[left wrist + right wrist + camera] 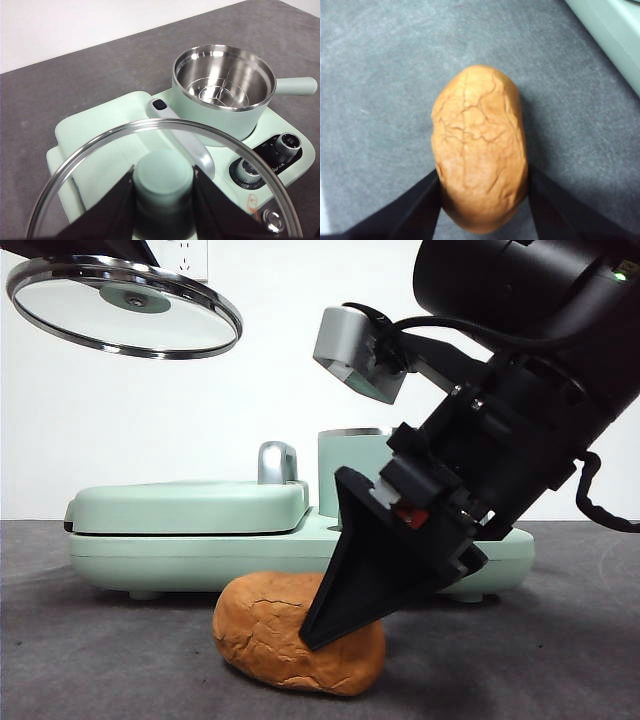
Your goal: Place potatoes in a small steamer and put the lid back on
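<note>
The potato, an orange-brown cracked lump, lies on the grey table in front of the green appliance. My right gripper reaches down from the upper right. Its jaws press on both sides of the potato's near end, which rests on the table. My left gripper is shut on the mint-green knob of the glass lid and holds it high at the upper left. The small steamer stands open and empty on the appliance, its handle pointing sideways. It also shows behind the right arm in the front view.
The flat green grill plate with its chrome handle sits beside the steamer on one shared base. Control knobs are on the base's front. The grey table surrounds the potato.
</note>
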### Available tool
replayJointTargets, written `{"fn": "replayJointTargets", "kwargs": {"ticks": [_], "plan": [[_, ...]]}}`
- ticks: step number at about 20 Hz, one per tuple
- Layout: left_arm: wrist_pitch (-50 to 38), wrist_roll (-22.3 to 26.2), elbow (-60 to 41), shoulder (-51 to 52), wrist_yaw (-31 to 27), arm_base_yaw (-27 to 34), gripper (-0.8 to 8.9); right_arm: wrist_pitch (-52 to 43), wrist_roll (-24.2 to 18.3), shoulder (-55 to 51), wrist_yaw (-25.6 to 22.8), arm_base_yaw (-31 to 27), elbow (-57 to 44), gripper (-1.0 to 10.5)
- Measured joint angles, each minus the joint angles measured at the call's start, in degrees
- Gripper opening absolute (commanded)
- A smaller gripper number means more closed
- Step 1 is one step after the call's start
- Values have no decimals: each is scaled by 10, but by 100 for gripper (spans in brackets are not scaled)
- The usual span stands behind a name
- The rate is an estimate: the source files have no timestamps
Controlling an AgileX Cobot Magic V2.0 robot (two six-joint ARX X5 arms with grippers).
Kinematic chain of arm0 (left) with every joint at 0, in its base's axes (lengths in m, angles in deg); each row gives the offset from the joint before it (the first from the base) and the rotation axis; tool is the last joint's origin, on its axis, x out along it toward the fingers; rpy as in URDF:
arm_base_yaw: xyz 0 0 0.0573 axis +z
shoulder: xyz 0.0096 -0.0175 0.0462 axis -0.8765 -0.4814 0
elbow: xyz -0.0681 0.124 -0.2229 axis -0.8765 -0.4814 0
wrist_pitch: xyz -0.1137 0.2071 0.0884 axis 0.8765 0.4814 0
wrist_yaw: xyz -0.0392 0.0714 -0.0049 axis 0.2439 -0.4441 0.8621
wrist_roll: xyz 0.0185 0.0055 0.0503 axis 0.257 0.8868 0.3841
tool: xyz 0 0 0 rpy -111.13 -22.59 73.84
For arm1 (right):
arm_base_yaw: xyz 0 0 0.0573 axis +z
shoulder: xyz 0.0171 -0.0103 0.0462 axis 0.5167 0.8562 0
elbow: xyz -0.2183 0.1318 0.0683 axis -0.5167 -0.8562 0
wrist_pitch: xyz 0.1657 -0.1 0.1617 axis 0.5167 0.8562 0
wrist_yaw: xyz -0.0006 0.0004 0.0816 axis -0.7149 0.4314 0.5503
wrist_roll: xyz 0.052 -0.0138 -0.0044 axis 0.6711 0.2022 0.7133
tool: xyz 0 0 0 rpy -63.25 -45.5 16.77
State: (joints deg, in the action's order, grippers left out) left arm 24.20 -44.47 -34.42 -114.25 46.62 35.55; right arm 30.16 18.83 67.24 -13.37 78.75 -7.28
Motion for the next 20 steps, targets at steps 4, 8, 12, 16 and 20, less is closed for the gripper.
{"fn": "replayJointTargets", "kwargs": {"ticks": [4, 8, 12, 16, 20], "plan": [[0, 0, 0, 0, 0, 0, 10, 56, 16, -24, 0, 0, 3, 191], [0, 0, 0, 0, 0, 0, 11, 192, 42, -101, -17, 0, 35, 191], [0, 0, 0, 0, 0, 0, 10, 357, 74, -154, -68, -6, 125, 191], [0, 0, 0, 0, 0, 0, 10, 497, 79, -146, -111, -37, 249, 191], [0, 0, 0, 0, 0, 0, 10, 516, 50, -90, -120, -85, 357, 191]]}}
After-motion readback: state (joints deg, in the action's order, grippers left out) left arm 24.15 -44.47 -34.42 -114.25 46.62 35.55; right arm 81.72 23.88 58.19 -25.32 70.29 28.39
